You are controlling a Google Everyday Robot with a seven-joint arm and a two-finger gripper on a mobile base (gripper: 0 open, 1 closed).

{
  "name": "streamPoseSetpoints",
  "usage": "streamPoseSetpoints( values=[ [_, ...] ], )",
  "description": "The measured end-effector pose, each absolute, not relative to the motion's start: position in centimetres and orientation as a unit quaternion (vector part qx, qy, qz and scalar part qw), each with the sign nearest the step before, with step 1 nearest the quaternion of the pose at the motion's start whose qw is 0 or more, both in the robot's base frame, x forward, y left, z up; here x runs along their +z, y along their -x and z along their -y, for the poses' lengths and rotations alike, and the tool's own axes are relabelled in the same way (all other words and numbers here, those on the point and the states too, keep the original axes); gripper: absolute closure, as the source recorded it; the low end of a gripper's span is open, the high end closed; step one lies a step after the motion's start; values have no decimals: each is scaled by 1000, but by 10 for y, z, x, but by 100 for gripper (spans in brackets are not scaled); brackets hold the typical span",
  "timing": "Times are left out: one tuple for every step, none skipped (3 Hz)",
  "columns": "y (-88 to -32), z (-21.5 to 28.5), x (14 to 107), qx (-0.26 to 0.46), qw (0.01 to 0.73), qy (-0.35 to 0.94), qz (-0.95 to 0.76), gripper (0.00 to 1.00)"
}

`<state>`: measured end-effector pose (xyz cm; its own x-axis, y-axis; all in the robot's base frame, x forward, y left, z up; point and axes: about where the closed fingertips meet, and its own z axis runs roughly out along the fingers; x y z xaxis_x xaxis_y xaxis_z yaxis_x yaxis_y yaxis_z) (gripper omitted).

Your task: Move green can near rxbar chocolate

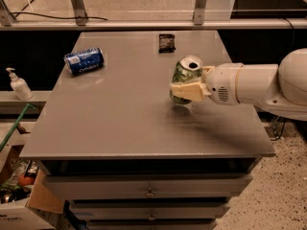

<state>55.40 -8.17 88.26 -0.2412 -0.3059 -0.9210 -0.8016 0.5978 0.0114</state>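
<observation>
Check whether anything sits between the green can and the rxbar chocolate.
Nothing visible does. The tool grips the green can right of centre on the table; the rxbar chocolate lies near the far edge, with only bare surface between them. The blue can lies on its side, well off to the left.

Looking like a robot lab or workshop: showing a grey tabletop (pixel 120 119) over metal drawers (pixel 148 188), aluminium framing (pixel 76 4) behind, speckled floor (pixel 283 186), a pump bottle (pixel 18 84) on a side ledge, and a cardboard box (pixel 41 200) low left. Reaching in from the right with the hand (pixel 184 85), clamping the green can (pixel 184 73) over the tabletop's right half.
</observation>
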Motion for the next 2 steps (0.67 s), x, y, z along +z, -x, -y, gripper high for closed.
streamPoseSetpoints(
  values=[
    [-554, 82, 883, 252, 492, 371, -746, 100],
    [-566, 86, 884, 236, 501, 373, -744, 100]
  ],
)
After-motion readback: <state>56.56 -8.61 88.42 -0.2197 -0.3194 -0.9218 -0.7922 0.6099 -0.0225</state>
